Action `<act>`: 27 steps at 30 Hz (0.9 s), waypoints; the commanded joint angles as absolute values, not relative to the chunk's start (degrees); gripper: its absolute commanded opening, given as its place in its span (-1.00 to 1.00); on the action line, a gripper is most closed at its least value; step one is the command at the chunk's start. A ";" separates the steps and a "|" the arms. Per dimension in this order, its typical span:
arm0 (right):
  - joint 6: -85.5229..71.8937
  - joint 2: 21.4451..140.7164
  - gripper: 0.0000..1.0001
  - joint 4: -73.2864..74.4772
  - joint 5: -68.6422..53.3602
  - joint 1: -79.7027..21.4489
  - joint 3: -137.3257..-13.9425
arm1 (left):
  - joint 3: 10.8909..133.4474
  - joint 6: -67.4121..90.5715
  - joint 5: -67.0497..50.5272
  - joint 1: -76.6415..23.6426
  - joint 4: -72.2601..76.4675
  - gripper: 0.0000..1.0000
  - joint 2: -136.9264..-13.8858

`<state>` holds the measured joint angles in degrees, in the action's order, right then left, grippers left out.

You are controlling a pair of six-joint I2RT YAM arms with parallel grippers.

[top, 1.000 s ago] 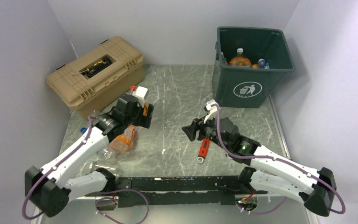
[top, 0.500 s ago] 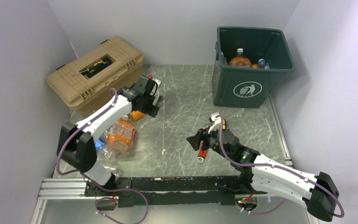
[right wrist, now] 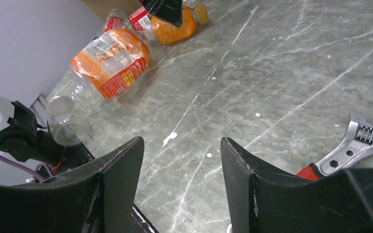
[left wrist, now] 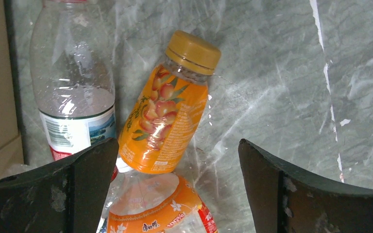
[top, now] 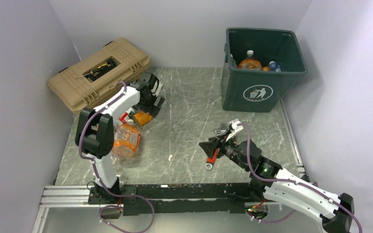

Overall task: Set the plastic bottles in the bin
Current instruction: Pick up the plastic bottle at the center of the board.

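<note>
Progress check: bin (top: 238, 87) at the far right already has some bottles in it. An orange one (top: 249, 62) and a blue-capped one (top: 272, 65) show over the rim, but I can't tell how many sit deeper. At least four are left on the table (top: 189, 107) by the toolbox (top: 99, 73): juice bottle (left wrist: 167, 121), clear bottle (left wrist: 73, 92) right beside it, crushed bottle (top: 125, 140), plus another clear one (right wrist: 63, 121) nearer the arm bases. Left gripper (left wrist: 177, 155) hangs wide open over the juice bottle, gripping nothing. Right gripper (right wrist: 182, 145) has its jaws apart and empty, held well above the table beside the wrench (top: 212, 154). Looks like a fair bit to go.
</note>
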<state>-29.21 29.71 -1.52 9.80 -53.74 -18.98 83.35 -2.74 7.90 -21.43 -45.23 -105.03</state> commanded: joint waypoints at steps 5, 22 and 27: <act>-29.71 25.10 0.26 2.72 10.94 -54.05 -17.70 | 83.96 -5.88 4.82 -20.22 -43.30 0.99 -107.32; -31.03 24.37 0.26 3.67 12.34 -54.05 -16.93 | 82.48 -4.05 7.31 -20.21 -43.21 0.61 -112.60; -31.03 25.66 0.25 3.08 12.28 -54.07 -17.78 | 81.75 -3.60 6.28 -20.58 -42.98 0.44 -111.42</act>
